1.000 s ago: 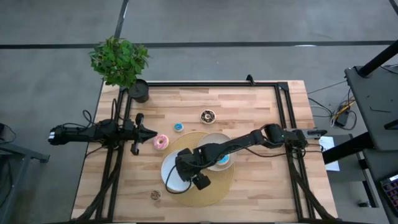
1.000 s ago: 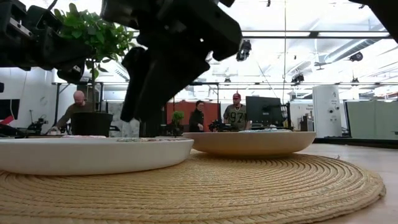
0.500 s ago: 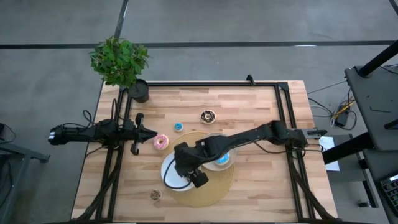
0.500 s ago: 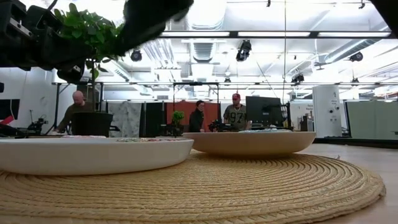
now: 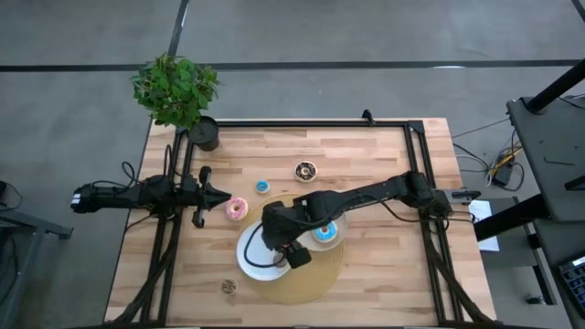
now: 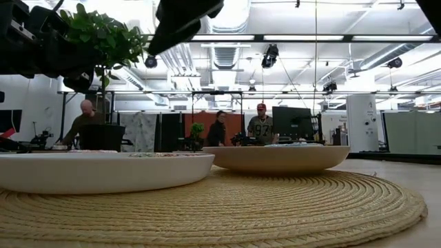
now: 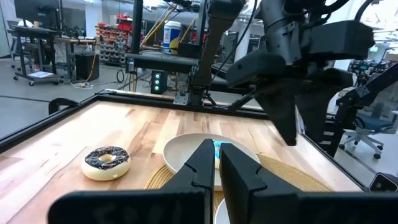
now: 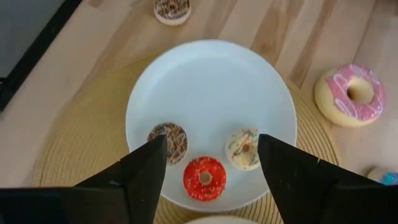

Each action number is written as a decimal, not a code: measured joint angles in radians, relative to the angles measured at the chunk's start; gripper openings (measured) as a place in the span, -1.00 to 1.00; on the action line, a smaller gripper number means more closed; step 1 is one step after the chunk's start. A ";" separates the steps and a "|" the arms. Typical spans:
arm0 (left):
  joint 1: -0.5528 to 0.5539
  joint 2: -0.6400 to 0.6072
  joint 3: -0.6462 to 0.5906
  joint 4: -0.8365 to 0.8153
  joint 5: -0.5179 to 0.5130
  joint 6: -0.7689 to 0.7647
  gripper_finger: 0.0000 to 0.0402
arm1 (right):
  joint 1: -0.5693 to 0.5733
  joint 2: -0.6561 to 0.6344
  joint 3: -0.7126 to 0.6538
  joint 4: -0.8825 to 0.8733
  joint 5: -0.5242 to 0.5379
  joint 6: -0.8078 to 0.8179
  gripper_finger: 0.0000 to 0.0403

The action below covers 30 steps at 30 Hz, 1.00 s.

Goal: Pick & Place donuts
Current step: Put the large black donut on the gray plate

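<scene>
My right gripper (image 5: 288, 242) hangs open above the white plate (image 5: 249, 263), touching nothing. In the right wrist view its gripper (image 8: 211, 146) frames three mini donuts lying flat on the white plate (image 8: 205, 81): brown (image 8: 168, 139), red (image 8: 204, 177) and cream (image 8: 243, 148). A blue-sprinkled donut (image 5: 322, 235) lies in the beige plate (image 5: 315, 203). On the bare table lie the pink donut (image 5: 237, 208), a mini blue one (image 5: 262, 186), the chocolate one (image 5: 305, 170) and a small brown one (image 5: 228, 286). My left gripper (image 5: 219, 195) waits shut, just left of the pink donut.
Both plates sit on a round woven mat (image 5: 311, 279). A potted plant (image 5: 178, 91) stands at the far left corner. A black frame rail (image 5: 302, 123) runs along the table's edges. People stand in the room behind the table (image 6: 260, 124).
My right gripper has risen from just over the white plate, leaving the low view except for its tip at the top. It has also shifted a little toward the table's far edge. The donuts on the plate lie still.
</scene>
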 joint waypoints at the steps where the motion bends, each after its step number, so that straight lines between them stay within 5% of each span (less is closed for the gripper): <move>1: 0.000 0.000 0.000 0.000 0.000 0.000 -1.00 | -0.003 0.000 -0.001 -0.004 0.000 0.000 0.20; 11: 0.000 0.000 0.000 0.000 0.000 0.000 -1.00 | -0.012 -0.034 -0.087 0.053 -0.001 0.026 0.22; 30: 0.000 0.000 0.000 0.000 0.000 0.000 -1.00 | -0.052 -0.349 -0.591 0.340 0.038 0.106 0.18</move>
